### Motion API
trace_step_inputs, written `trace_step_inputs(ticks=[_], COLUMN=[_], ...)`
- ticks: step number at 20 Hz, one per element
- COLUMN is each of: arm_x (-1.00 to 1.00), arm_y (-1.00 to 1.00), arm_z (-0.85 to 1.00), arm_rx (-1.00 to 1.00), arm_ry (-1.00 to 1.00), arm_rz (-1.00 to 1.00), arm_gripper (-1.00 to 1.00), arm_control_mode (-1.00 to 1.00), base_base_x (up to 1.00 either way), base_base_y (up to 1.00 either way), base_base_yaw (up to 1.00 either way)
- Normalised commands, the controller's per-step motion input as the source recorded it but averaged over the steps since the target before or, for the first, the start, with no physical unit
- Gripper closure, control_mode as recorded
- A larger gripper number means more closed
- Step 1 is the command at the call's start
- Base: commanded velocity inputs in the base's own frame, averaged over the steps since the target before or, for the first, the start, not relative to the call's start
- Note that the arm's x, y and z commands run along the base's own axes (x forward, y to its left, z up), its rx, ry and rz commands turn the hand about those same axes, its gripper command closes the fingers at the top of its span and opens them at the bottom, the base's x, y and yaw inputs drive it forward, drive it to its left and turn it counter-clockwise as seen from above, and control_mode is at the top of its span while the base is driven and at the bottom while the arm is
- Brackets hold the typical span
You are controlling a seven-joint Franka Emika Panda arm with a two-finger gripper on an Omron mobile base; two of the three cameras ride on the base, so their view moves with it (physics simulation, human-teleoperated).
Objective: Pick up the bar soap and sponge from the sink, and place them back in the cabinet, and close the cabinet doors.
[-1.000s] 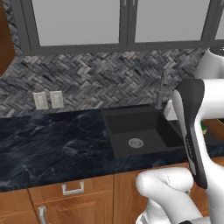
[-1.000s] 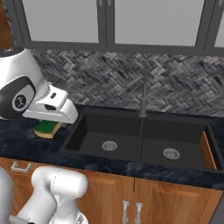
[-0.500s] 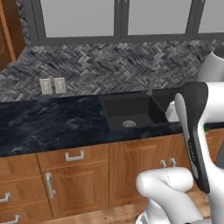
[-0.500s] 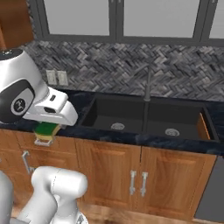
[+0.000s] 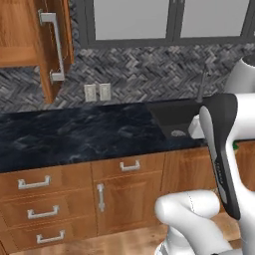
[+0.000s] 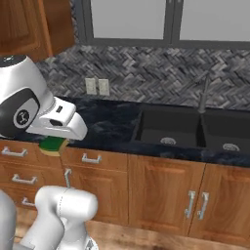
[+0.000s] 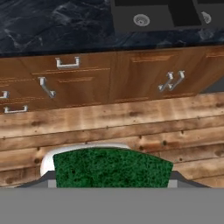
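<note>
My gripper (image 6: 52, 144) is shut on the sponge (image 6: 51, 143), a green-topped block with a yellow layer, held low in front of the base cabinets. In the hand view the sponge's green face (image 7: 111, 167) sits between the fingers, above the wooden floor. The black sink (image 6: 195, 128) lies to the right in the dark counter, also seen as the sink (image 5: 174, 118) and the sink (image 7: 153, 15). The brown wood cabinet (image 6: 19, 24) hangs at the upper left with a cabinet door (image 5: 55, 45) swung open, grey bar handle showing. The bar soap is out of view.
A dark marble counter (image 5: 74, 134) runs over wooden drawers and base cabinet doors (image 5: 114, 194). Grey-framed frosted-glass cabinets (image 6: 127, 19) hang above the herringbone backsplash. Two wall outlets (image 5: 97, 92) sit left of the faucet (image 6: 204, 97). Plank floor (image 7: 131, 118) lies below.
The base has backed away from the counter and shifted left, so the whole scene moved; the brown cabinet and its open door came into view. The sponge stays in my gripper.
</note>
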Motion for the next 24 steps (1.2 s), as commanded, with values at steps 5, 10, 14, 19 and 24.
trace_step_inputs(ticks=[5,10,14,19,24], arm_x=[0.00,0.00,0.00,0.00,0.00], arm_y=[0.00,0.00,0.00,0.00,0.00], arm_z=[0.00,0.00,0.00,0.00,0.00], arm_rx=[0.00,0.00,0.00,0.00,0.00], arm_ry=[0.00,0.00,0.00,0.00,0.00], arm_rz=[0.00,0.00,0.00,0.00,0.00], arm_gripper=[1.00,1.00,1.00,1.00,1.00], arm_control_mode=[1.00,1.00,1.00,1.00,1.00], base_base_x=[-0.21,-0.22,-0.30,-0.32,-0.20], base_base_y=[0.95,0.95,0.86,0.81,0.76], base_base_yaw=[0.00,0.00,0.00,0.00,0.00])
